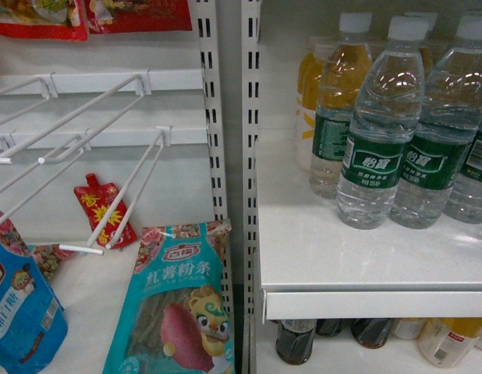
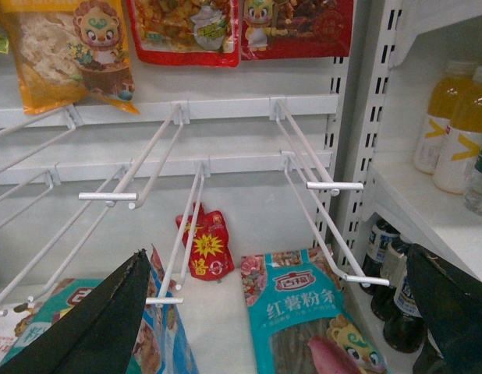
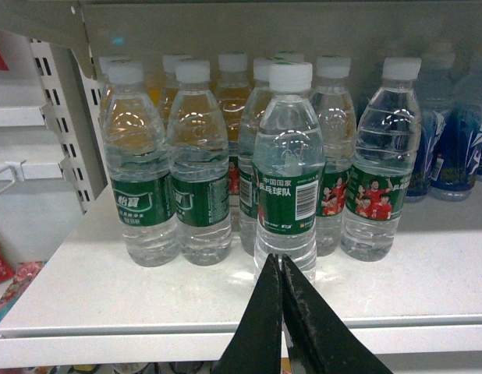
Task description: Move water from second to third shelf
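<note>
Nearest the right wrist camera: right gripper (image 3: 281, 269), black fingers pressed together at the tips, nothing between them, tips right in front of the base of the front water bottle (image 3: 285, 167); contact can't be confirmed. That bottle stands upright at the front of a cluster on the white shelf (image 3: 147, 300), ahead of the other water bottles (image 3: 171, 164); its green label faces the camera with white Chinese text, a barcode and a sliver of red. Red-shirted figures on the labels show only in this view, clearest on the bottle to the right (image 3: 379, 160). Head view shows neither gripper; it gives the same shelf from the side with the green-label bottles (image 1: 381, 128) and yellow drink bottles (image 1: 319, 101) behind, dark bottles (image 1: 295, 339) on the level below, cut off by the shelf edge. Left wrist view only: left gripper (image 2: 295, 308) wide open, empty, fingers framing bare hanging hooks (image 2: 315, 167) and snack bags (image 2: 292, 308); small red pouch (image 2: 206, 245) behind. Blue-labelled bottles (image 3: 459, 125) at far right are blurred, unreadable.
</note>
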Controlling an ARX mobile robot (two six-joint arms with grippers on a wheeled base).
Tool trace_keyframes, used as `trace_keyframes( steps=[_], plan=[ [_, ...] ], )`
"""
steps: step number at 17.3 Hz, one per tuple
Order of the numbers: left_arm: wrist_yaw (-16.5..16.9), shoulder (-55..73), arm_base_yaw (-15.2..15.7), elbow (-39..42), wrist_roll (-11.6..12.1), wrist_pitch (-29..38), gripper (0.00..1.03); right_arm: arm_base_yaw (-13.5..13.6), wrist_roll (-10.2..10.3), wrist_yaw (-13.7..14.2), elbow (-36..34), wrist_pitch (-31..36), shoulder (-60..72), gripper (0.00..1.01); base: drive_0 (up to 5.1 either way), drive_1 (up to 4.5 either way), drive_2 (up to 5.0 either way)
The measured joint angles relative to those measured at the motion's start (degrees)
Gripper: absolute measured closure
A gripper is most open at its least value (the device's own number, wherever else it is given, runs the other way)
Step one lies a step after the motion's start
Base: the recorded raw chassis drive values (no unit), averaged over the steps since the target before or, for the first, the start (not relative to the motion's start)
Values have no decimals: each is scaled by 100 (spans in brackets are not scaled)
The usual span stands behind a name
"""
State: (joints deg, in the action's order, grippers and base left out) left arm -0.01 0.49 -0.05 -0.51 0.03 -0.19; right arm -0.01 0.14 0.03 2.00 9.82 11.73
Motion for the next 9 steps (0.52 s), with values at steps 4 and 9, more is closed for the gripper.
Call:
trace_keyframes(
  steps=[4,9],
  plan=[
    [0,0,0,0,0,0,5,0,0,-2,-127,-157,-282,99,0,0,0],
    [0,0,0,0,0,-2,5,0,0,-2,-127,-992,-1147,99,0,0,0]
  ],
)
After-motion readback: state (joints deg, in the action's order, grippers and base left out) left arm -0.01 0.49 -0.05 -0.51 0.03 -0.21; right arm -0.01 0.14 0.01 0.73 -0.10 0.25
